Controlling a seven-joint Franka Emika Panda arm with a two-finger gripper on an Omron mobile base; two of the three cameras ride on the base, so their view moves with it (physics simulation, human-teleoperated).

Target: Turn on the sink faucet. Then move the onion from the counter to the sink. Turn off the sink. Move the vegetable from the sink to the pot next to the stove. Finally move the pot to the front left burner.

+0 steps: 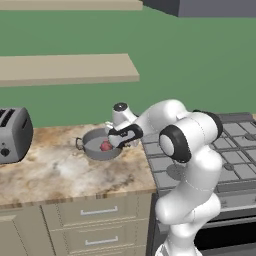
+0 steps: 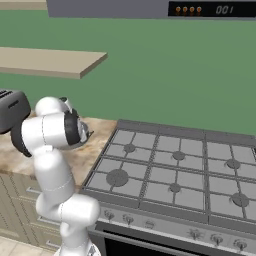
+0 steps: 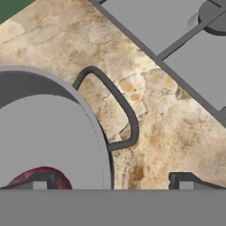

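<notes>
The grey pot (image 1: 95,148) stands on the beige marbled counter (image 1: 55,170) just left of the stove (image 1: 235,150). The reddish onion (image 1: 105,146) lies inside it. My gripper (image 1: 116,143) hangs open over the pot's right side, holding nothing. In the hand view, one fingertip (image 3: 39,181) sits over the onion (image 3: 42,173) inside the pot (image 3: 48,132). The other fingertip (image 3: 187,180) is over bare counter (image 3: 154,132), so the rim and the dark loop handle (image 3: 128,114) lie between the jaws. The front left burner (image 2: 117,177) is bare. The sink and the faucet are out of view.
A silver toaster (image 1: 12,134) stands at the counter's left end. Beige wall shelves (image 1: 70,69) hang above the counter. The stove's grates (image 2: 175,165) stretch to the right, with knobs along its front edge. Drawers (image 1: 100,212) sit below the counter.
</notes>
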